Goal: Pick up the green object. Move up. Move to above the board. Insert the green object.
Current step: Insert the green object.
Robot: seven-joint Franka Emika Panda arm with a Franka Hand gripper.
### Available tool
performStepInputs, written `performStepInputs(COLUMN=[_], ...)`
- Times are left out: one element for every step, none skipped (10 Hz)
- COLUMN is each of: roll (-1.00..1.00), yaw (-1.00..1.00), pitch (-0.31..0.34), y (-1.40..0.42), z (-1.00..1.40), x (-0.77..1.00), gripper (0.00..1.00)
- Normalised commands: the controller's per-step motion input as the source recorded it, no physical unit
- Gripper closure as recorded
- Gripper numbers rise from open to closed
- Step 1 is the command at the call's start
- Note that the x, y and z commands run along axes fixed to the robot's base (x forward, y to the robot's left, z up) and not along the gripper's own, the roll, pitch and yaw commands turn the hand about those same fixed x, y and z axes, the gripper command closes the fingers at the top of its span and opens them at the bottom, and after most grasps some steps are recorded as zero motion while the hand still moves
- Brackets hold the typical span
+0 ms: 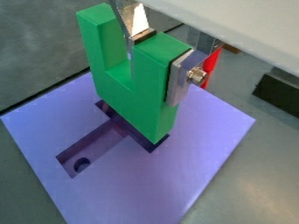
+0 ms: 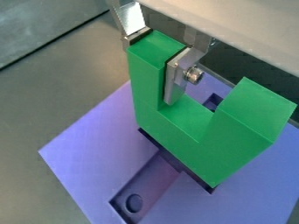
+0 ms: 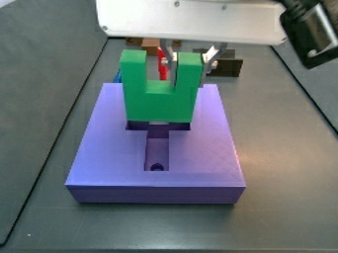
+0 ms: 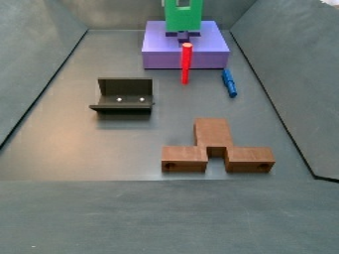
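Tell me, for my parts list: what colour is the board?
Lavender-blue. The board shows best in a side view, under the green object held by the gripper.

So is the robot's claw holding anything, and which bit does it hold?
Yes. The gripper, above the board, holds the green object by one of its two prongs, a finger on each side.

Fixture [image 4: 122,96], red peg [image 4: 187,62], blue peg [image 4: 229,81], brown block [image 4: 217,149].

The gripper [image 1: 155,54] points down over the board [image 1: 198,157]. Its flat silver fingers [image 2: 177,77] squeeze one prong of the green object [image 1: 131,83], one on each side.
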Motion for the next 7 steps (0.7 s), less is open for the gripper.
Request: performStepInputs(roll=[-0.1, -0.12, -0.1, -0.09, -0.1, -0.09, -0.1], yaw=[0.09, 0.04, 0.0, 0.0, 0.0, -0.01, -0.08], pitch=[0.0, 0.0, 0.0, 0.0, 0.0, 0.0, 0.001], y=[-0.02, 0.0, 0.0, 0.01, 0.05, 0.09, 0.16], z=[-0.23, -0.27, -0.25, -0.22, -0.2, -0.22, -0.31], x=[-0.01, 0.0, 0.0, 0.0, 0.0, 0.0, -0.01], gripper=[1.0, 1.0, 1.0, 1.0, 1.0, 1.0, 1.0])
